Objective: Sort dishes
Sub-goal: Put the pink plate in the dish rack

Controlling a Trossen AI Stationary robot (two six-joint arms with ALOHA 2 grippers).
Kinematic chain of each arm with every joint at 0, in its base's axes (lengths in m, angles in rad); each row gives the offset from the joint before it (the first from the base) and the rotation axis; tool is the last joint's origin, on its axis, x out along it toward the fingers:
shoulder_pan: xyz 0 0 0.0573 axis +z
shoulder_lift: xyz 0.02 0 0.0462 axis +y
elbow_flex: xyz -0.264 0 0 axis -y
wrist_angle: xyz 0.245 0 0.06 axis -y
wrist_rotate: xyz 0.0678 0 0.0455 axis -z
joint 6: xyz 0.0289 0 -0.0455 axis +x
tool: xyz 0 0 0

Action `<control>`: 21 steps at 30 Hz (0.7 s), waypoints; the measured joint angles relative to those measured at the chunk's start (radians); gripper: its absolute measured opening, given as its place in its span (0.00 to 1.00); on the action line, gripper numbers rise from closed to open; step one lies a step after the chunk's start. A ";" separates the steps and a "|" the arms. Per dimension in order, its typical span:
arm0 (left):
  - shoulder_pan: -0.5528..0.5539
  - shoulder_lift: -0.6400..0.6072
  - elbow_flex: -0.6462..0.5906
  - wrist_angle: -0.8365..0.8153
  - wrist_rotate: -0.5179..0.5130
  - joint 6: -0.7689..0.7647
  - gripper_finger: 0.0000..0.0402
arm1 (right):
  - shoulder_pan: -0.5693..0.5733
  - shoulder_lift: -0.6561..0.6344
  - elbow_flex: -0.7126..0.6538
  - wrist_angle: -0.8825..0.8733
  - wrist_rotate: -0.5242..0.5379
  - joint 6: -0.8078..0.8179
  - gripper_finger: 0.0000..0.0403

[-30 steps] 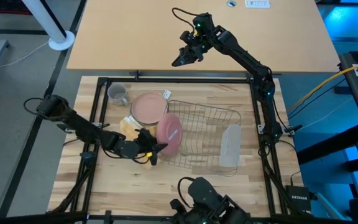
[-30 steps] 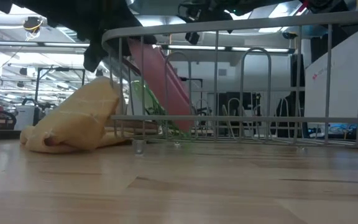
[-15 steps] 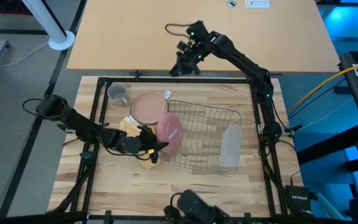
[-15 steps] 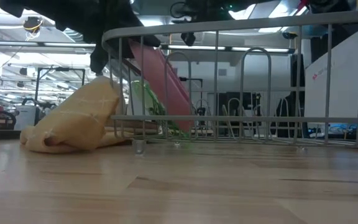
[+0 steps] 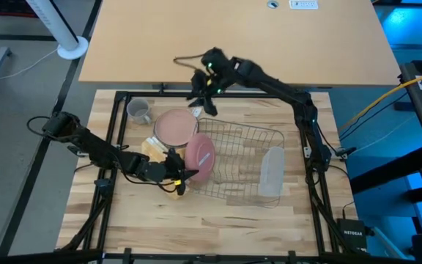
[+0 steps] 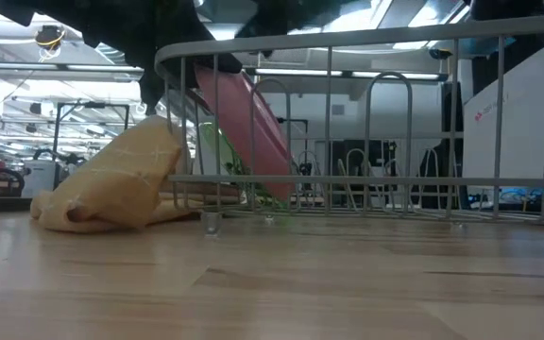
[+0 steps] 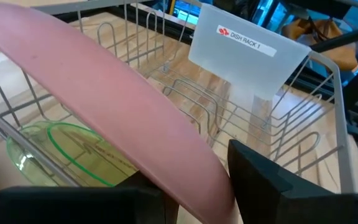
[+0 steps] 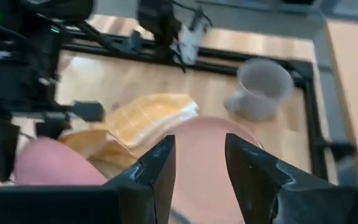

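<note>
A pink plate point(image 5: 201, 155) stands tilted at the left end of the wire dish rack point(image 5: 251, 139), its lower rim down among the wires point(image 6: 281, 184). My left gripper point(image 5: 182, 176) is shut on it. A small green bowl point(image 7: 73, 155) lies in the rack behind the plate. The pink bowl point(image 5: 174, 128) and grey mug point(image 5: 139, 110) sit on the table beyond the rack's left end. My right gripper point(image 5: 196, 101) hangs open above the table's far edge, over the pink bowl point(image 8: 197, 149), with nothing between its fingers. My left gripper pinches the pink plate's rim point(image 7: 210, 174) between its two fingers, one on each face. It comes nearly level from the table's left side. The plate stays tilted on edge, its lower rim in the rack.
A yellow checked cloth point(image 5: 154, 150) lies bunched between the pink bowl and my left gripper, against the rack's left end. A clear plastic tray point(image 5: 272, 172) labelled as a dish rack stands at the rack's right end. Black frame rails point(image 5: 211, 94) border the table.
My right gripper has swung toward the table's left and near side, from over the far tan table to above the far edge by the pink bowl. It has sunk a little and rolled about its own line. The plate and left gripper stay where they were.
</note>
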 joint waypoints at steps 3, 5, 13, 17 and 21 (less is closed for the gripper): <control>0.000 0.000 0.000 0.000 0.000 0.010 0.28 | 0.053 0.000 -0.040 0.009 0.000 0.026 0.35; 0.000 0.000 0.000 0.000 0.000 0.014 0.28 | 0.088 0.000 -0.085 0.018 0.005 0.027 0.35; -0.005 0.001 0.000 0.000 0.000 0.022 0.28 | 0.176 0.002 -0.244 0.146 0.096 0.033 0.35; -0.005 0.001 0.000 -0.001 -0.001 0.021 0.28 | 0.187 0.002 -0.287 0.197 0.175 0.033 0.35; -0.005 0.001 0.000 -0.001 -0.002 0.021 0.28 | 0.187 0.002 -0.313 0.187 0.172 0.036 0.35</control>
